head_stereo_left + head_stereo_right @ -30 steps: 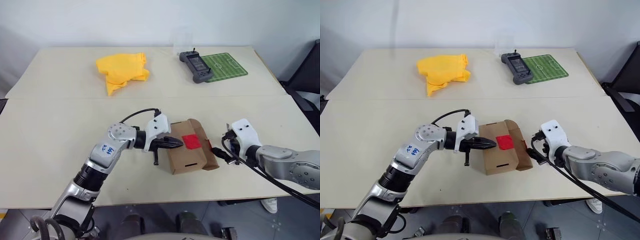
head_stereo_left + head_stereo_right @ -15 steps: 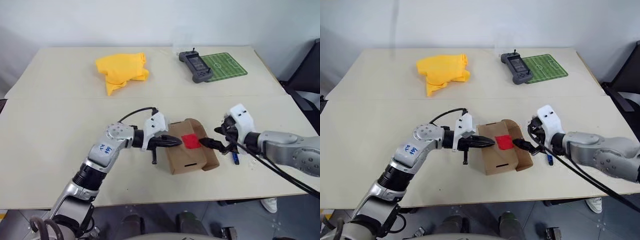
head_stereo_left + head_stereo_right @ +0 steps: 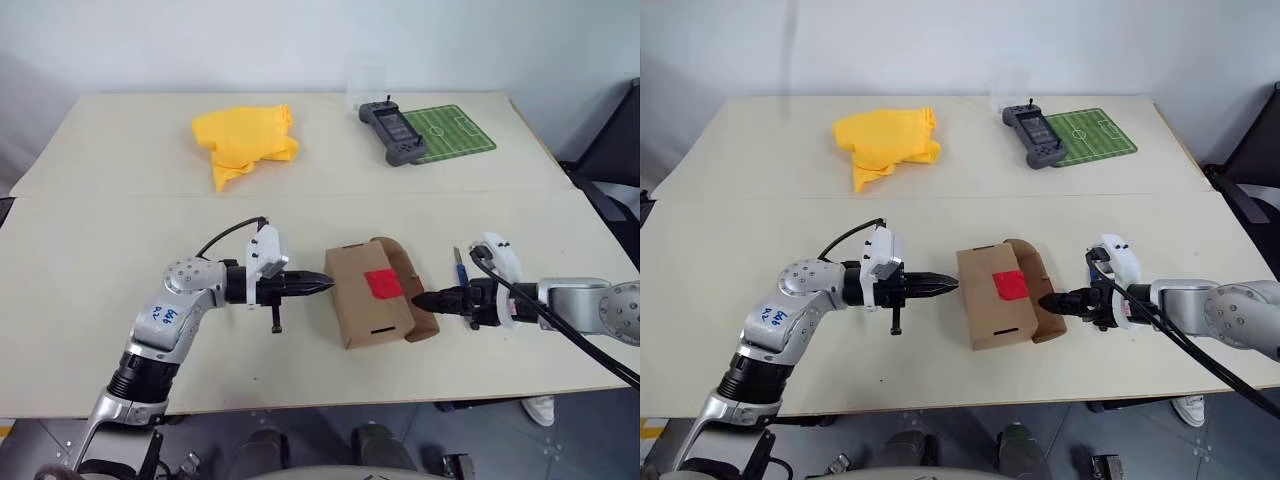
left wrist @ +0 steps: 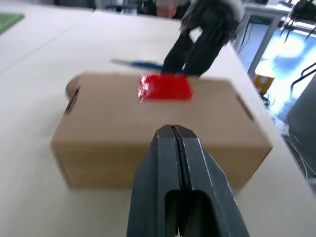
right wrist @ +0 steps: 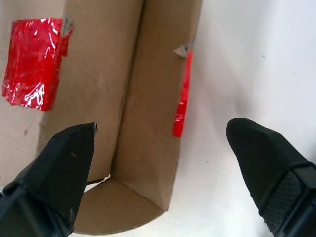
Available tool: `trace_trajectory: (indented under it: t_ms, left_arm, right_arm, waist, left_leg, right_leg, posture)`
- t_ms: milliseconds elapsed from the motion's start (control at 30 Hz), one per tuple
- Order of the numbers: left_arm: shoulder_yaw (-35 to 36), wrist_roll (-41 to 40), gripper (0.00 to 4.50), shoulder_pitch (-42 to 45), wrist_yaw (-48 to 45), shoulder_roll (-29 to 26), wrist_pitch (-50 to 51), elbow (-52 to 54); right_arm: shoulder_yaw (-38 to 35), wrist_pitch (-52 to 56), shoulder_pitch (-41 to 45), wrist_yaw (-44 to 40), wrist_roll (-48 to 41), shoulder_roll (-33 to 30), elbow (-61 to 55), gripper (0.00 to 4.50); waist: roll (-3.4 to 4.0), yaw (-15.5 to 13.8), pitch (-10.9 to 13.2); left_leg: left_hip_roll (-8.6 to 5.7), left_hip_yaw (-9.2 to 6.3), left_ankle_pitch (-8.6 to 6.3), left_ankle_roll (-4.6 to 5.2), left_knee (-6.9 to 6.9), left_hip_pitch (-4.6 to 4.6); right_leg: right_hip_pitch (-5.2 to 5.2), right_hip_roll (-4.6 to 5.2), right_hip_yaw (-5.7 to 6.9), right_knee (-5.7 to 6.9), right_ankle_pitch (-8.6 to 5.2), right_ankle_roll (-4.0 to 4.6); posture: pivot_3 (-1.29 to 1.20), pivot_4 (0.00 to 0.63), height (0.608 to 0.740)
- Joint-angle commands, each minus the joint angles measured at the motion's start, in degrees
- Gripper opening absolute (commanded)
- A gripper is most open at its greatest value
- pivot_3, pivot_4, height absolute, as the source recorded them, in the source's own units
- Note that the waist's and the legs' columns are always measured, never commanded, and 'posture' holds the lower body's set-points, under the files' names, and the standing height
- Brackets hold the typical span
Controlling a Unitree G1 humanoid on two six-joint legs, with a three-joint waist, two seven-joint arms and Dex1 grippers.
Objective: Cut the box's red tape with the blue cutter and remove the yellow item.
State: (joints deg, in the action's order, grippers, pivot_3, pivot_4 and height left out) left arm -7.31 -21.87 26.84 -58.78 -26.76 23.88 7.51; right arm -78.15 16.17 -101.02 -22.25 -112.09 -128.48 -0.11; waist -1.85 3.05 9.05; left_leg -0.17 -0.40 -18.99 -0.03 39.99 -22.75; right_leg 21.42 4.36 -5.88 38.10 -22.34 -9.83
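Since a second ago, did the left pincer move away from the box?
Yes. The left pincer pulled back toward the robot's left; it now sits apart from the box.

Small brown cardboard box w/ red tape patch sits mid-front on the pale beige surface, hemmed from both sides: left hand, fingers shut, tip just off its 9 o'clock face; right hand, fingers spread, at its 3 o'clock flap. Slim blue pen-shaped cutter lies just beyond right hand. Room above box is free. Wide bare surface at 9 o'clock and front. Crumpled yellow cloth at 11 o'clock, grey handheld controller on green pitch-print mat at 1 o'clock, both well apart from box.
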Motion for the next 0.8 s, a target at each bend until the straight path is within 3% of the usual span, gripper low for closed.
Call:
trace_trajectory:
  t_ms: [33,433,533,700,800]
  left_arm:
    - [-0.91,-0.28,0.00,2.44,1.43,1.81,-0.29,1.61]
    - [-8.16,7.44,0.00,7.55,3.13,3.85,-1.05,-5.34]
    - [-8.84,8.25,0.00,7.41,2.84,3.31,-0.43,-5.27]
    - [-8.98,8.49,0.00,6.19,2.10,1.65,0.22,-3.91]
    - [-8.90,8.10,0.00,5.76,1.83,1.11,0.40,-3.30]
  right_arm:
    - [-2.94,-0.61,-1.37,-1.20,-0.91,-0.52,0.41,4.47]
    - [-9.17,-1.42,-9.65,-2.33,-0.91,-0.52,-1.82,4.47]
    - [-10.64,-1.20,-11.19,-4.09,-0.91,-0.52,-2.29,3.87]
    - [-14.92,-1.20,-15.31,-6.80,-0.91,-0.52,-2.66,2.19]
    - [-15.08,-1.69,-15.89,-5.31,-0.91,-0.52,-3.38,2.19]
  waist:
    - [0.00,-0.08,0.00]
    - [0.00,0.02,0.00]
    - [0.00,0.00,0.00]
    - [0.00,-0.08,0.00]
    - [0.00,-0.12,0.00]
  left_leg:
    - [0.00,0.00,0.00,0.00,0.01,0.00]
    - [-0.01,0.06,0.00,0.00,0.00,-0.01]
    - [-0.01,0.08,0.00,0.00,0.00,0.00]
    - [-0.01,0.08,0.00,0.00,0.01,0.01]
    - [-0.01,0.08,0.00,0.00,0.01,0.02]
  right_leg:
    - [0.00,0.00,0.00,0.02,0.00,0.00]
    - [0.03,-0.04,-0.05,0.01,0.02,-0.03]
    - [0.02,-0.03,-0.06,0.02,0.02,-0.03]
    - [0.01,-0.02,-0.07,0.03,0.02,-0.04]
    - [0.01,-0.01,-0.07,0.17,0.02,-0.04]
  posture:
    - [0.00,0.150,0.740]
    - [0.00,0.150,0.740]
    - [0.00,0.150,0.740]
    - [0.00,0.150,0.740]
    - [0.00,0.150,0.740]
